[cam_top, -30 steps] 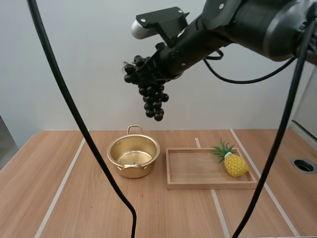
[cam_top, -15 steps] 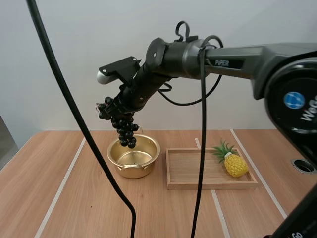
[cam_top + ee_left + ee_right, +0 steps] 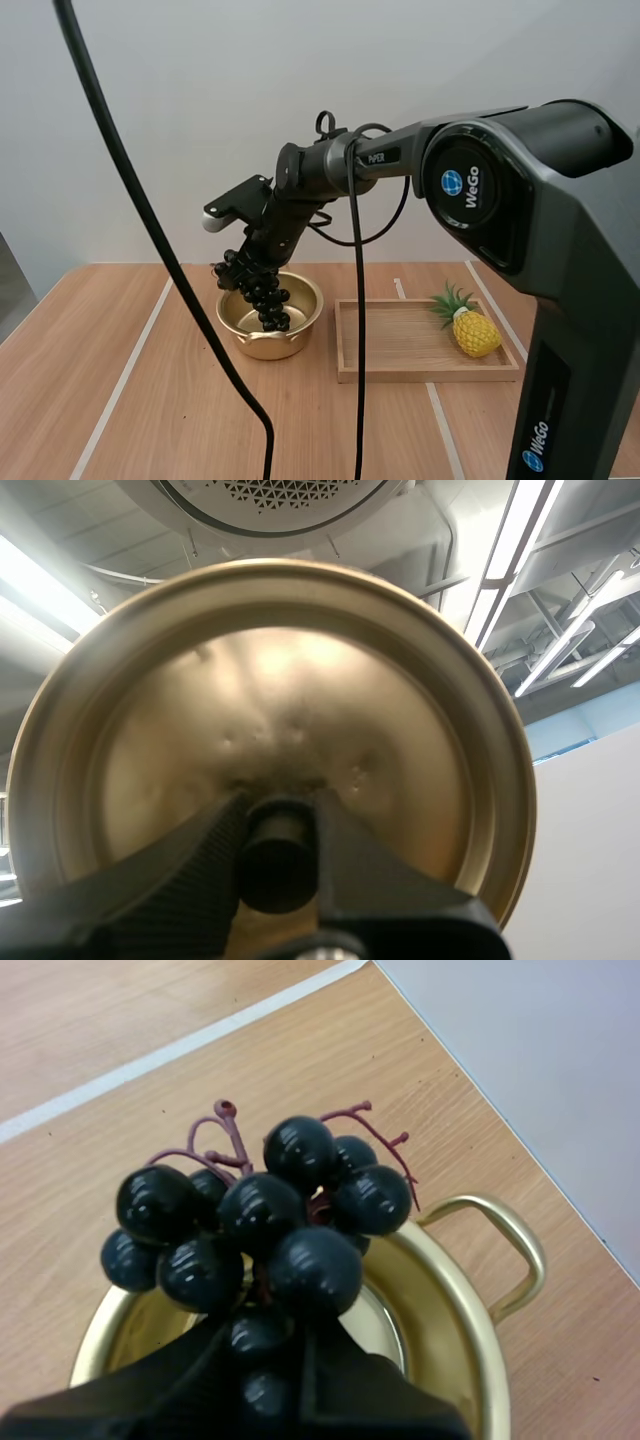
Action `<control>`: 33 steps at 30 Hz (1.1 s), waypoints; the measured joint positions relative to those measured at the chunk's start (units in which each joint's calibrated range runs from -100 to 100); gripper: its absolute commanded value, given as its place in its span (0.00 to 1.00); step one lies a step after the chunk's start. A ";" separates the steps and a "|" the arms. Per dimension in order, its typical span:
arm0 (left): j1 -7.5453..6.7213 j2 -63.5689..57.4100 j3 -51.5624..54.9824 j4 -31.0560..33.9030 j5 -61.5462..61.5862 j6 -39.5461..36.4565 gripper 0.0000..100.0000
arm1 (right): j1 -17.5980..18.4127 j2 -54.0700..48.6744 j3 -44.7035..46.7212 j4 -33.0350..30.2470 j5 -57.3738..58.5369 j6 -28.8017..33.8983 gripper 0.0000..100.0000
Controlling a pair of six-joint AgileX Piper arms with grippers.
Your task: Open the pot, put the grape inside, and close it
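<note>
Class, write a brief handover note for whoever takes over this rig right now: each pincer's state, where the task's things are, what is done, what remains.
Left pincer: shut on the knob of the lid, holding it off the pot.
Right pincer: shut on the grape bunch, which hangs into the open gold pot, lowest grapes well below its rim.
Beside the pot: wooden tray with a toy pineapple.
Done: pot open, grapes lifted.
Left: release the grapes inside, put the lid back on.
</note>
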 measured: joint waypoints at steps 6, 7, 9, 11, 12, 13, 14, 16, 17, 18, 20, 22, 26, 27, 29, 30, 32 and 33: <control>0.00 0.00 0.00 0.00 -0.37 0.00 0.00 | -1.38 0.00 1.22 -1.23 1.68 0.00 0.00; 0.00 0.00 0.00 0.00 -0.61 0.00 0.00 | -1.49 0.00 1.95 -1.42 1.47 0.00 0.00; 0.00 0.00 0.00 0.00 -1.37 0.00 0.00 | -1.74 0.00 3.50 -1.77 1.00 0.00 0.00; 0.00 0.00 0.00 0.00 -1.82 0.00 0.00 | -1.87 0.00 5.20 -1.80 -0.14 0.00 0.00; 0.00 0.00 0.00 0.00 -1.97 0.00 0.00 | -1.87 0.00 5.65 -1.80 -0.90 0.00 0.00; 0.00 0.00 0.00 0.00 -1.97 0.00 0.00 | -1.87 0.00 6.19 -1.80 -1.86 -0.11 0.00; 0.00 0.00 0.00 0.00 -1.97 0.00 0.00 | -1.87 0.00 6.80 -1.60 -2.88 -0.11 0.00; 0.00 0.00 0.00 0.00 -1.97 0.00 0.00 | -1.87 0.00 7.49 -1.16 -4.16 -0.11 0.00; 0.00 0.00 0.00 0.00 -1.97 0.00 0.00 | -1.87 0.00 7.77 -0.91 -4.31 -0.11 0.00; 0.00 0.00 0.00 0.00 -1.97 0.00 0.00 | -1.87 0.00 7.77 -0.81 -4.31 -0.20 0.00; 0.00 0.00 0.00 0.00 -1.97 0.00 0.00 | -1.87 0.00 7.87 -0.34 -4.73 -0.30 0.00; 0.00 0.00 0.00 0.00 -1.97 0.00 0.00 | -1.87 0.16 7.87 0.08 -4.88 -0.30 0.00; 0.00 0.00 0.00 0.00 -1.97 0.00 0.00 | -1.49 2.05 7.87 0.48 -5.70 -0.51 0.00; 0.00 0.00 0.00 0.00 -1.97 0.00 0.00 | -1.40 2.80 7.87 0.48 -6.17 -0.51 0.00; 0.00 0.00 0.00 0.00 -1.97 0.00 0.00 | -1.12 4.20 7.87 0.56 -7.24 -0.51 0.00; 0.00 0.00 0.00 0.00 -1.97 0.00 0.00 | -1.06 4.55 7.87 0.56 -7.42 -0.51 0.00; 0.00 0.00 0.00 0.00 -1.97 0.00 0.00 | -1.08 4.82 7.87 0.71 -7.39 -0.60 0.00; 0.00 0.00 0.00 0.00 -1.97 0.00 0.00 | -1.08 4.82 7.87 0.71 -7.39 -0.60 0.00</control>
